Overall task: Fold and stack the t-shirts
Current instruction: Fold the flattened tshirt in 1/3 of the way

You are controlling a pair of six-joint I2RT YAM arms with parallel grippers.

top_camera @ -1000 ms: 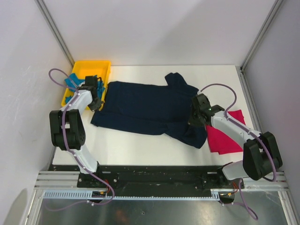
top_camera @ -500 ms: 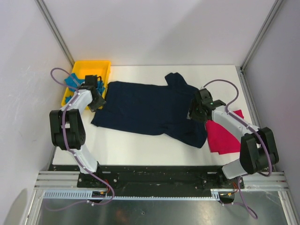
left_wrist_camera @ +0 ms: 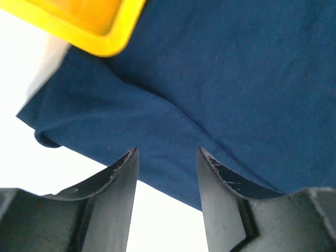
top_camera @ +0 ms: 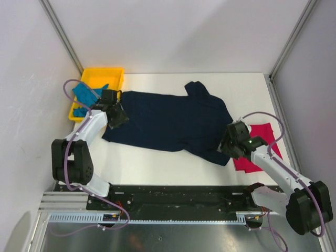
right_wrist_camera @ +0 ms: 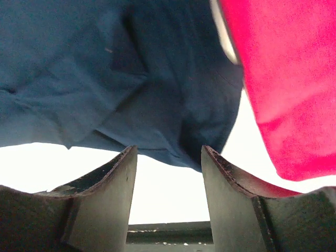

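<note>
The navy blue t-shirt (top_camera: 168,122) lies spread flat across the middle of the white table. My left gripper (top_camera: 118,116) hovers over its left hem corner, open and empty; the left wrist view shows the navy cloth (left_wrist_camera: 236,79) beyond the gripper (left_wrist_camera: 167,153). My right gripper (top_camera: 230,145) is open over the shirt's near right corner. In the right wrist view the gripper (right_wrist_camera: 168,151) faces navy cloth (right_wrist_camera: 105,68), with the crimson-pink t-shirt (right_wrist_camera: 283,79) to its right. That pink shirt (top_camera: 260,147) lies at the table's right. A teal t-shirt (top_camera: 84,94) hangs over the tray's left side.
A yellow plastic tray (top_camera: 105,76) stands at the back left corner, its corner (left_wrist_camera: 84,26) just above the navy hem. White walls and metal frame posts close in the table. The table's bare strip (top_camera: 157,163) runs along the near edge.
Both grippers have opened and let go of the navy shirt. The right arm has drawn back toward the near edge; the left gripper has shifted slightly right over the hem.
</note>
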